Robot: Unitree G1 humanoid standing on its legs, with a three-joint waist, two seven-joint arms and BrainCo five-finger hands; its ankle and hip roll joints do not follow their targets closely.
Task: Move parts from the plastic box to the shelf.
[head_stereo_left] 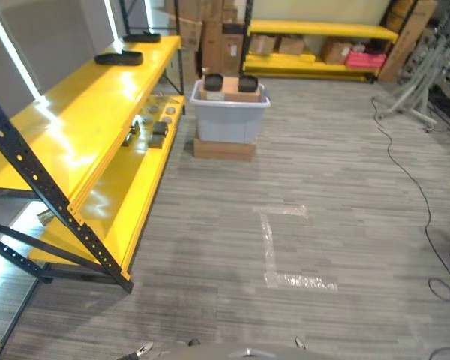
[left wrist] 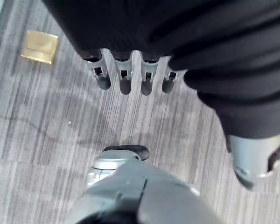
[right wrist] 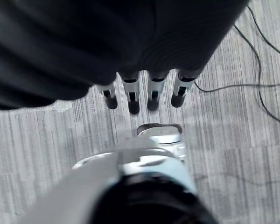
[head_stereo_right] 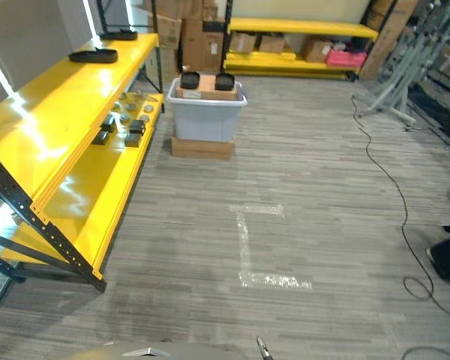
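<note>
Barely begun: box point(head_stereo_left: 229, 112) upper centre holding parts point(head_stereo_left: 214, 81), shelf point(head_stereo_left: 90, 97) at left; left hand point(left wrist: 130, 74) and right hand point(right wrist: 144, 95) hanging straight-fingered, empty.

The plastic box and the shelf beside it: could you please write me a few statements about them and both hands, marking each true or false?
1. The plastic box sits on the floor beside the yellow shelf. True.
2. The plastic box is empty. False: two black parts and cardboard show in it.
3. The left hand holds a part. False: its fingers hang straight and empty.
4. The right hand is open and empty. True.
5. Small parts already lie on the lower shelf board. True.
</note>
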